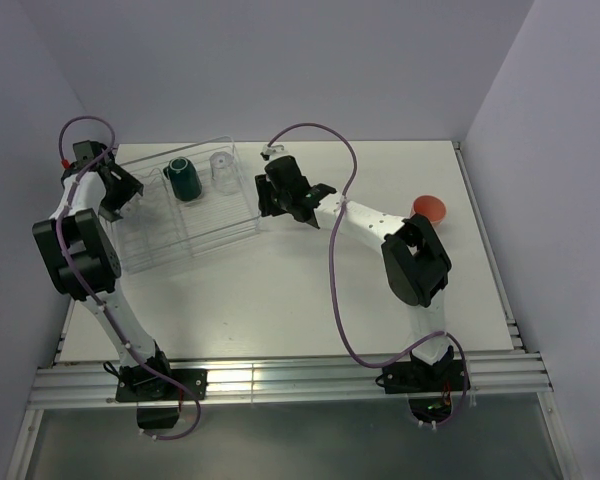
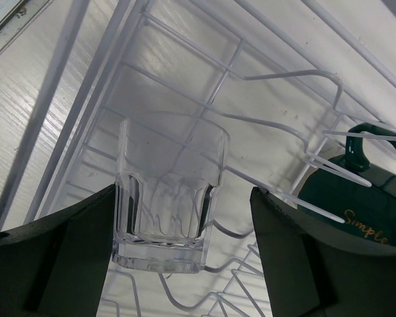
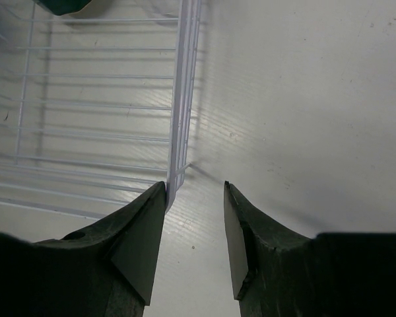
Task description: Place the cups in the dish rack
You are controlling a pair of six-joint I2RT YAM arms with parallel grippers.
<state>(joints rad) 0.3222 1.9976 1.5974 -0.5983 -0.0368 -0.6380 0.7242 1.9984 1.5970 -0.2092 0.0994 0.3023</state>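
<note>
The white dish rack (image 1: 242,222) lies at the table's back left. A dark green mug (image 1: 183,178) and a clear tumbler (image 1: 223,170) stand in it. My left gripper (image 1: 120,198) is over the rack's left end. In the left wrist view it (image 2: 183,190) is open around another clear tumbler (image 2: 168,211), which rests on the rack wires (image 2: 185,53) against the left finger, with a gap to the right finger. The mug (image 2: 363,191) is beside it. My right gripper (image 1: 292,208) is open and empty beside the rack's right wall (image 3: 185,99). A salmon-pink cup (image 1: 429,209) sits on the table at the right.
The right gripper (image 3: 195,186) hangs low over bare white table, its left finger touching the rack wall's corner. Grey walls enclose the table on three sides. The right arm's elbow stands close to the pink cup.
</note>
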